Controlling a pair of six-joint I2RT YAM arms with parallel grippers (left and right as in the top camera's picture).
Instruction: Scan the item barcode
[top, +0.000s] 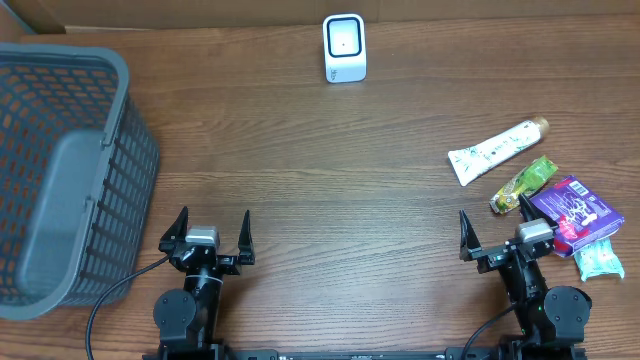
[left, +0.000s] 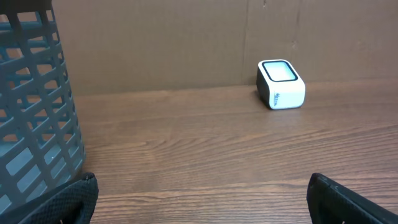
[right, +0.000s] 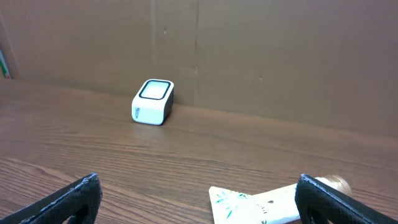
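The white barcode scanner (top: 345, 47) stands at the table's far edge, its window also showing in the left wrist view (left: 281, 83) and the right wrist view (right: 153, 102). Several items lie at the right: a white tube (top: 497, 151) (right: 261, 204), a green-yellow packet (top: 522, 185), a purple packet (top: 572, 210) and a mint packet (top: 598, 262). My left gripper (top: 214, 214) (left: 200, 186) is open over bare wood near the front. My right gripper (top: 494, 210) (right: 198, 186) is open just short of the tube, its right finger beside the purple packet. Neither holds anything.
A large grey mesh basket (top: 60, 170) (left: 31, 112) fills the left side, close to my left gripper. A brown cardboard wall runs behind the scanner. Bare wooden table (top: 330, 180) lies between the grippers and the scanner.
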